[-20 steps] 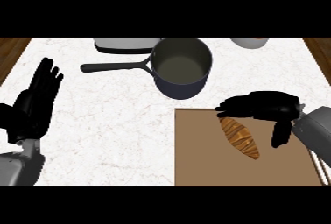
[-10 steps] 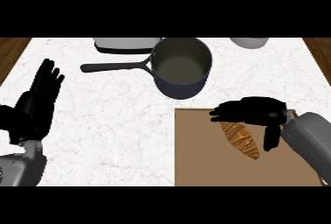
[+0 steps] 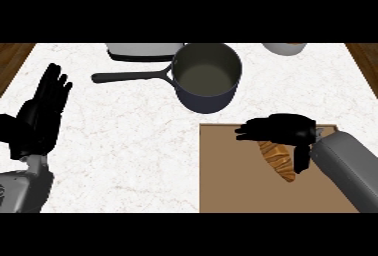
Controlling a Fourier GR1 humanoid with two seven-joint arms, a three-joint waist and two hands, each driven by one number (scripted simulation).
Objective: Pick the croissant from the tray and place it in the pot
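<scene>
Croissant (image 3: 279,159) lies on the flat brown tray (image 3: 236,190) at lower right, golden, ridged, long and tapering, running down from under my right hand (image 3: 277,128). That hand sits over its upper end, fingers nearly straight, pointing left, thumb reaching along its right side; can't tell if they actually touch it. Pot (image 3: 207,75) stands on the white marbled counter (image 3: 140,140) just above the tray's far edge, round, dark, dull inside, long straight handle pointing left. My left hand (image 3: 38,120) rests at the left edge, fingers straight and spread, pointing up.
</scene>
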